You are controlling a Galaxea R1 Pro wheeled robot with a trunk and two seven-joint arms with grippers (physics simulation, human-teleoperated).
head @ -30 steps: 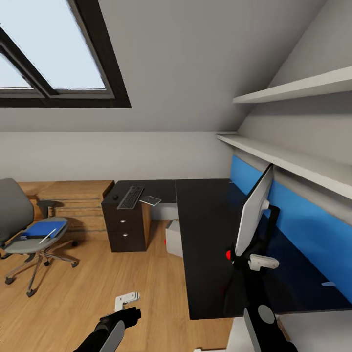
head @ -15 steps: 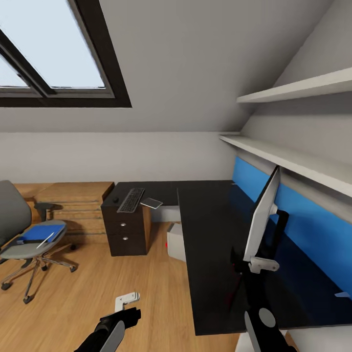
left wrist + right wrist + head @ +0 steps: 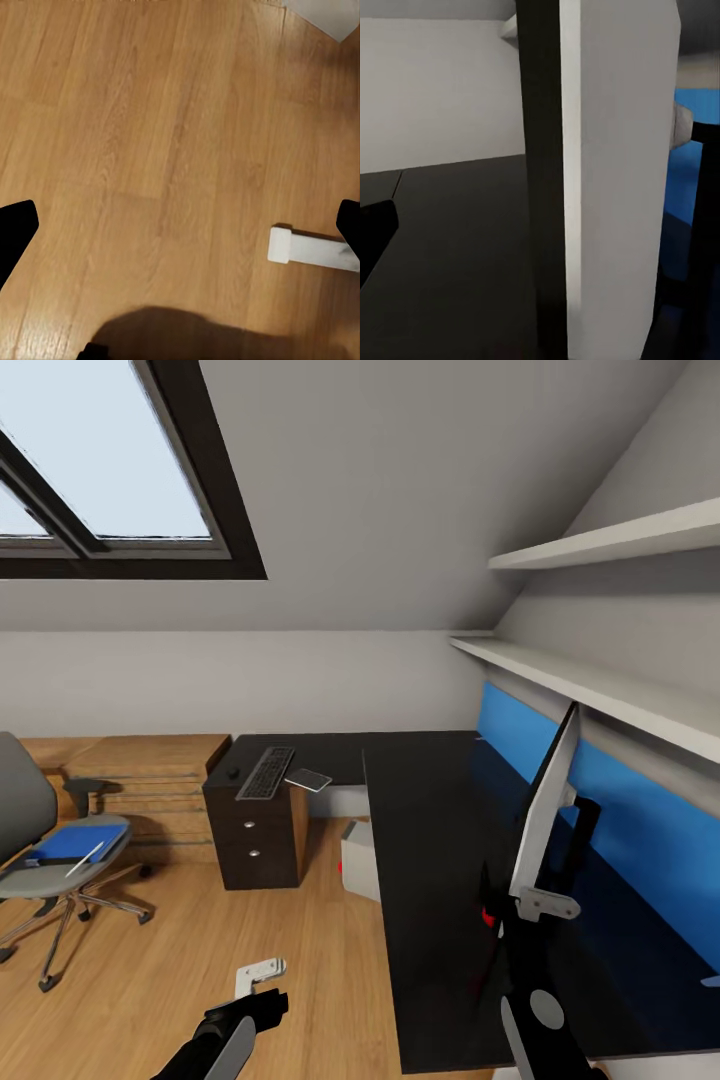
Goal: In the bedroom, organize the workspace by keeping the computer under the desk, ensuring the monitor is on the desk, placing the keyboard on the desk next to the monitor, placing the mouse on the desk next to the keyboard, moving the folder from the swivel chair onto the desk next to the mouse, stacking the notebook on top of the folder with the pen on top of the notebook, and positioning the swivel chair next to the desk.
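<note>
The white monitor (image 3: 546, 803) hangs edge-on over the black desk (image 3: 425, 830), tilted, with my right gripper (image 3: 528, 908) open around its lower edge. In the right wrist view the monitor (image 3: 607, 187) fills the gap between the fingers. At the desk's far left end lie the keyboard (image 3: 266, 772), the mouse (image 3: 233, 771) and a grey notebook (image 3: 309, 779). The swivel chair (image 3: 30, 865) stands at the left, carrying the blue folder (image 3: 68, 842) and the pen (image 3: 85, 858). The white computer (image 3: 358, 857) sits on the floor under the desk. My left gripper (image 3: 262, 985) hangs open over the wooden floor.
A dark drawer cabinet (image 3: 255, 832) supports the desk's left end. A low wooden chest of drawers stands along the back wall. Two white shelves (image 3: 600, 690) and a blue panel (image 3: 640, 830) overhang the desk's right side. A white bar (image 3: 307, 250) lies on the floor.
The whole view has shifted, pushing the chair and cabinet leftward. The monitor and my right gripper now sit further right in the picture, closer to the blue panel. The left arm holds still.
</note>
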